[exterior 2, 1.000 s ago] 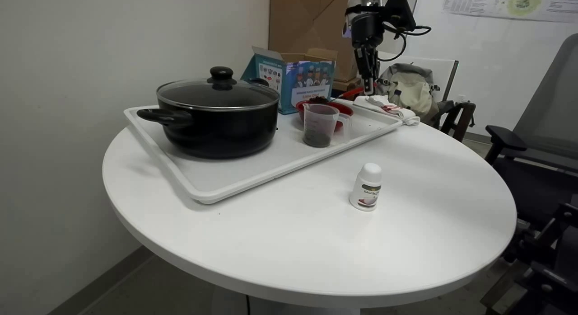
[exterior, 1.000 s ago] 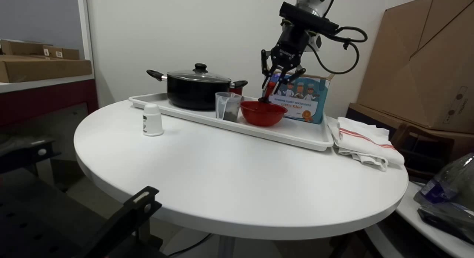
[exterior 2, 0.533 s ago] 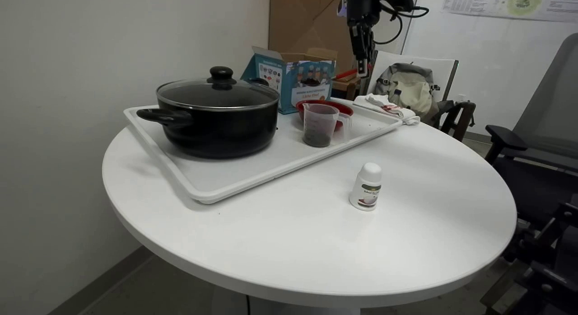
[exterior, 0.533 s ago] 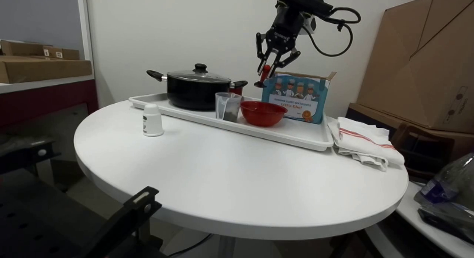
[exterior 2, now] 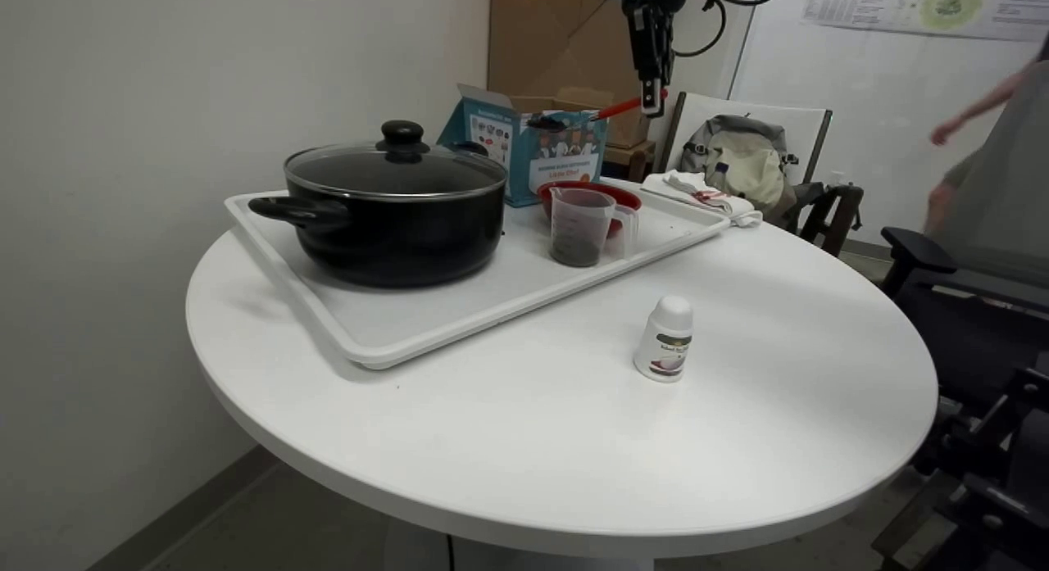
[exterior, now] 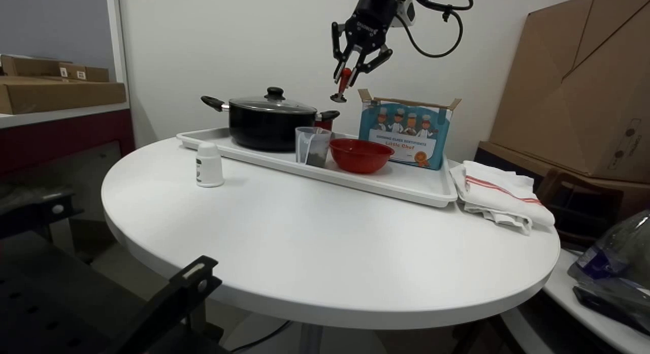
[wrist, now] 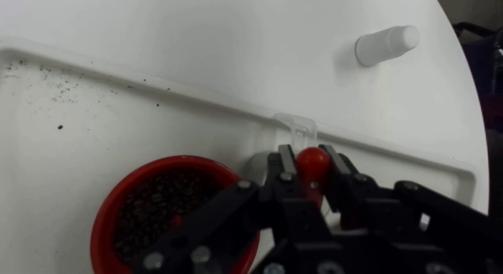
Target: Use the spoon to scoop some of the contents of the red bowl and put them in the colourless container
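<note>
while jaws grip, spoon [exterior 2: 610, 111] (dark-tipped), now higher

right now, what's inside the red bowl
Dark bean-like pieces show inside the red bowl in the wrist view. The jaws hide part of its inside; anything under the top layer is covered.

Bowl [exterior: 361, 157] and cup [exterior 2: 578, 225] are open at the top. Pot [exterior: 269, 125] and box [exterior: 406, 133] stand in the way toward the wall [exterior: 244, 44]. Between tray [exterior 2: 524, 264] and bottle [exterior 2: 665, 342] there is room to pass.
</note>
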{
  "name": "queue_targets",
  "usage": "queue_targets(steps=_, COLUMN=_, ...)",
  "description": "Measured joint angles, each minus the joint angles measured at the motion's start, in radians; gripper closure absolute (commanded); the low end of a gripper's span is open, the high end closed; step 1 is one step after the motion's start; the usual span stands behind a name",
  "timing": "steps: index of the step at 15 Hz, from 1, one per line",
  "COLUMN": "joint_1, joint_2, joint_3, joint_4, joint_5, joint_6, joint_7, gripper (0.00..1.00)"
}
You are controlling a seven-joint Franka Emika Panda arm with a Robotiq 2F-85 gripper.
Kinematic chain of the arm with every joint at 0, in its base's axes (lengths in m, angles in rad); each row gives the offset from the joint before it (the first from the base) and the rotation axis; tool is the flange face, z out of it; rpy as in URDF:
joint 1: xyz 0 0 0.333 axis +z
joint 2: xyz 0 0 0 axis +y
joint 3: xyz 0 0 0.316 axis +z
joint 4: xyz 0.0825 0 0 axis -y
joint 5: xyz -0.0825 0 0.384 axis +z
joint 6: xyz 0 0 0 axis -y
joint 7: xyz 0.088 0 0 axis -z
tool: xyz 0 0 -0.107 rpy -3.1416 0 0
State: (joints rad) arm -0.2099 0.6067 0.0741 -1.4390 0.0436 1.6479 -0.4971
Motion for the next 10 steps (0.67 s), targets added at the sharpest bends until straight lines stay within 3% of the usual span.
queue_targets(steps=10, joint_1=0.029, joint_2=-0.152, joint_3=-0.001, joint_4=-0.246, joint_5=-0.001, joint_6=0.078, joint_7=-0.002, gripper=0.89)
